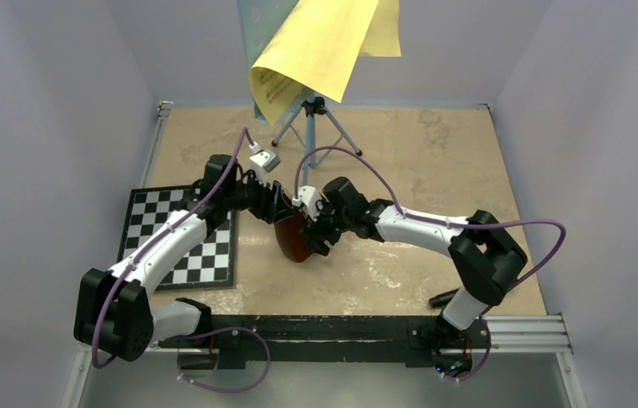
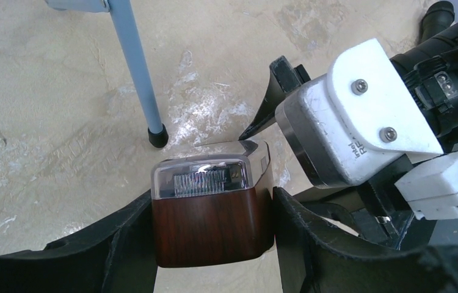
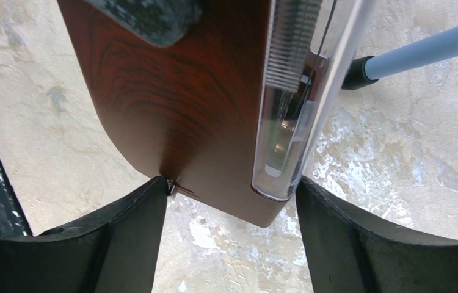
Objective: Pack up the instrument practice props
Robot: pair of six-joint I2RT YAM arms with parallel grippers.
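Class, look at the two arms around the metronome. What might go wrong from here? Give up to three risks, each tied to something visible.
1. The left gripper clamps the metronome by its wood sides, while the right gripper brackets only its end; a handover there might slip.
2. One right finger sits beside the clear cover, which might scratch or pop off.
3. The music stand leg stands close by; a swing might knock it and tip the yellow sheets.

Walls: back wall (image 1: 469,51), left wall (image 1: 43,110) and right wall (image 1: 605,110); plain, pale lavender-grey, closing in three sides.
Tabletop (image 1: 435,153): beige, mottled like worn stone, with pale scuffed patches.
Near edge: black plate (image 1: 341,327) on a silver rail (image 1: 532,327).
Light: even and soft, with faint shadows.
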